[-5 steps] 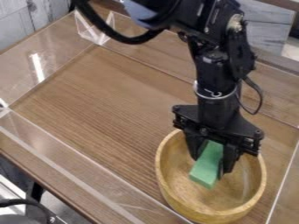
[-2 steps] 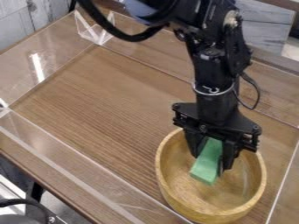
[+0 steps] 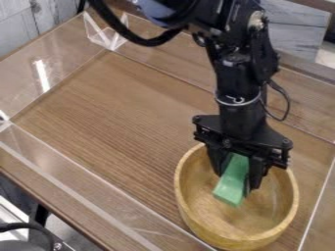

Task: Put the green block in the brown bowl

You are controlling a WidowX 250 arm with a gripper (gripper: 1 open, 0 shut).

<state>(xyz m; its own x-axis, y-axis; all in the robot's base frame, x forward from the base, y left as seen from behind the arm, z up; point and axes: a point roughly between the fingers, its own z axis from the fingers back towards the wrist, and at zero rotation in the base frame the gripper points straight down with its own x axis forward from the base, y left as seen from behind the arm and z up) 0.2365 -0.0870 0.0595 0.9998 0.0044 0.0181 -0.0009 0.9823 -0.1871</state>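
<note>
The brown bowl [image 3: 197, 216] sits on the wooden table at the lower right of the camera view. Inside it, tilted on end, is the green block [image 3: 234, 183]. My gripper [image 3: 240, 173] reaches straight down into the bowl from above and is shut on the block's upper part, its black fingers [image 3: 217, 169] on either side. Whether the block's lower end rests on the bowl's floor I cannot tell.
A clear plastic wall [image 3: 78, 162] borders the wooden table [image 3: 118, 108] on the left and front. The black arm [image 3: 236, 59] rises above the bowl, with cables trailing at the top left. A grey surface lies beyond the table's far right edge.
</note>
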